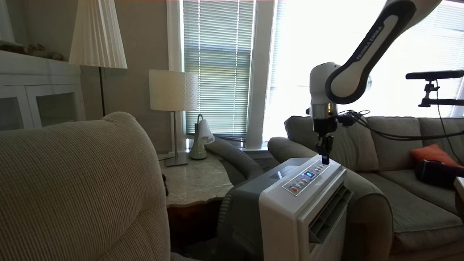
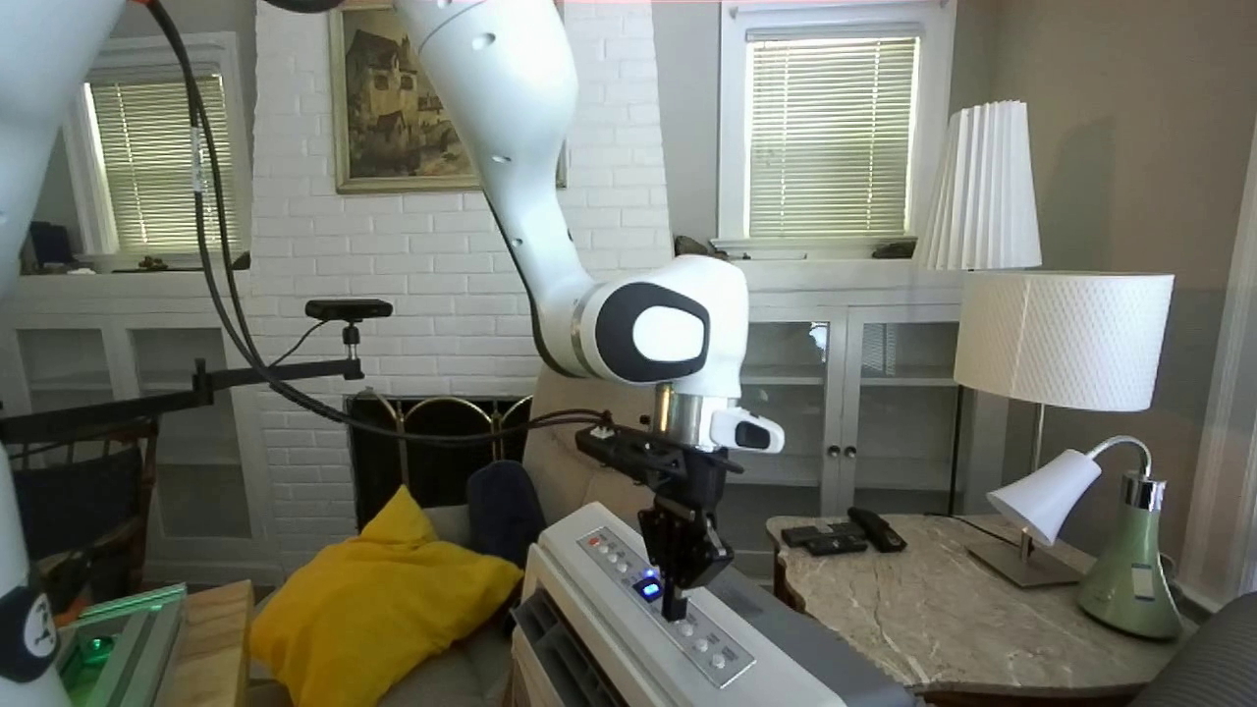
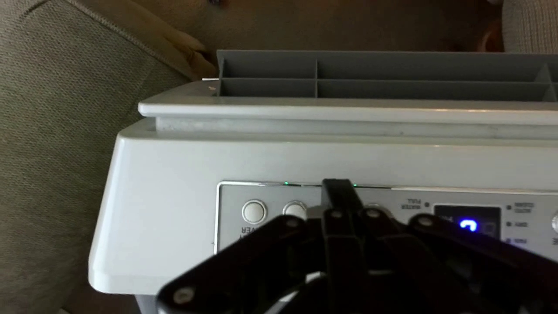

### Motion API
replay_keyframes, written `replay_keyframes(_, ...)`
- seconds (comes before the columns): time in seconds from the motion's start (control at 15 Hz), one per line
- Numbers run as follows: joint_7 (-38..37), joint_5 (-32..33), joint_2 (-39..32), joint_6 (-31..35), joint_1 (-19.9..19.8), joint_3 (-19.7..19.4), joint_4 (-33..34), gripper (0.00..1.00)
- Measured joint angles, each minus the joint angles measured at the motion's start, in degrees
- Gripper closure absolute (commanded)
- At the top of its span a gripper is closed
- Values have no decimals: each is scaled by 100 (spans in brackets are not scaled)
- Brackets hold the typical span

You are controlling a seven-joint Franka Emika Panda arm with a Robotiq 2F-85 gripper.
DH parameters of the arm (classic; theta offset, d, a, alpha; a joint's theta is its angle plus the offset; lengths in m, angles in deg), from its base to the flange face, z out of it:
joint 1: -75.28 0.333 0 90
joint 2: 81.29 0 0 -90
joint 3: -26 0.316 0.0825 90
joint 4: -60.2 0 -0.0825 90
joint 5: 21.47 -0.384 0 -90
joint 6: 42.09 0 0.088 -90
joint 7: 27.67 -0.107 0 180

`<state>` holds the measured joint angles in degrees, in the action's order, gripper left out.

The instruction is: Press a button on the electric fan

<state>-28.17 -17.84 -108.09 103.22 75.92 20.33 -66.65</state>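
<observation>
The portable air conditioner, a white boxy appliance (image 1: 281,210), stands upright in both exterior views (image 2: 604,614) and fills the middle of the wrist view (image 3: 174,165). Its sloped control panel (image 1: 303,178) has a row of round buttons and a lit blue display (image 3: 468,222). My gripper (image 1: 325,159) is shut and empty, pointing down at the panel; it also shows in an exterior view (image 2: 674,604). In the wrist view the fingertips (image 3: 338,187) lie over the button row, between a partly covered button (image 3: 295,209) and the display. I cannot tell whether the tip touches the panel.
A slatted grille (image 3: 392,78) juts from the air conditioner's front. A sofa (image 1: 366,195) stands beside it and an armchair (image 1: 90,188) in the foreground. A grey hose (image 1: 235,156) runs behind it. A stone-topped table (image 1: 199,181) holds a white-shaded lamp (image 1: 174,90) and a green lamp (image 2: 1129,579).
</observation>
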Motion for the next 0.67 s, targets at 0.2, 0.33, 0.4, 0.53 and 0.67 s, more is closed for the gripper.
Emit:
replay_keyframes(0.2, -66, 156, 422, -117, 106, -6, -233, 60)
replay_keyframes(0.33, -95, 178, 723, -356, 143, 7, -371, 46)
replay_keyframes(0.4, -126, 178, 871, -525, 148, 29, -429, 38)
replay_keyframes(0.53, -191, 173, 1174, -863, 147, 89, -535, 24)
replay_keyframes(0.67, -271, 168, 1460, -1120, 147, 147, -618, 10)
